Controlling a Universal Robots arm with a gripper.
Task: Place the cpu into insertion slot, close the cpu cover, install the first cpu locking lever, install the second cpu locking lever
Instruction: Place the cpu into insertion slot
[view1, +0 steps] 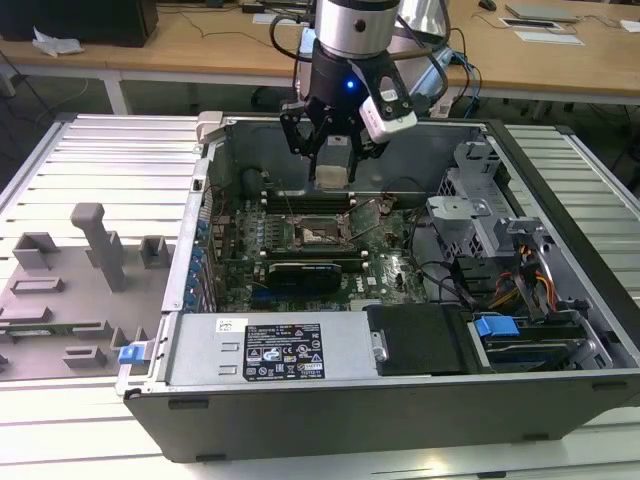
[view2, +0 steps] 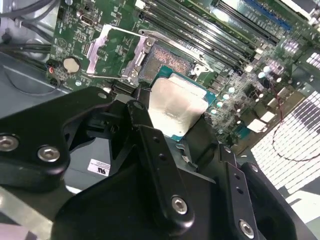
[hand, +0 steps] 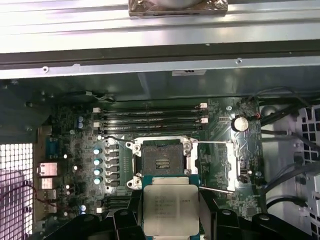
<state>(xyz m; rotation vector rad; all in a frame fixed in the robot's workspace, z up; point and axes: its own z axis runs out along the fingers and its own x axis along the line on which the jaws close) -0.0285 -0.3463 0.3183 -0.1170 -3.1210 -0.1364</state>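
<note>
My gripper (view1: 333, 172) hangs inside the open computer case, above the green motherboard, shut on the cpu (view1: 333, 158). In both wrist views the cpu (hand: 170, 206) (view2: 176, 106) is a pale silver square on a green edge, clamped between the black fingers (hand: 125, 220). Just ahead of it the insertion slot (hand: 161, 159) (view2: 167, 61) (view1: 318, 233) lies uncovered, with a dark frame and a contact field. The cpu cover (hand: 234, 162) (view2: 107, 50), a silver frame plate, is swung open beside the slot. Two thin wire locking levers (hand: 216, 142) stand released near the cover.
Long black memory slots (hand: 152, 117) run beyond the socket, and a black card (view1: 305, 268) lies in front of it. A power supply (view1: 270, 350) sits at the case front. Drive cages and cables (view1: 490, 250) fill the exterior view's right. Grey fixtures (view1: 100, 245) stand on the table at its left.
</note>
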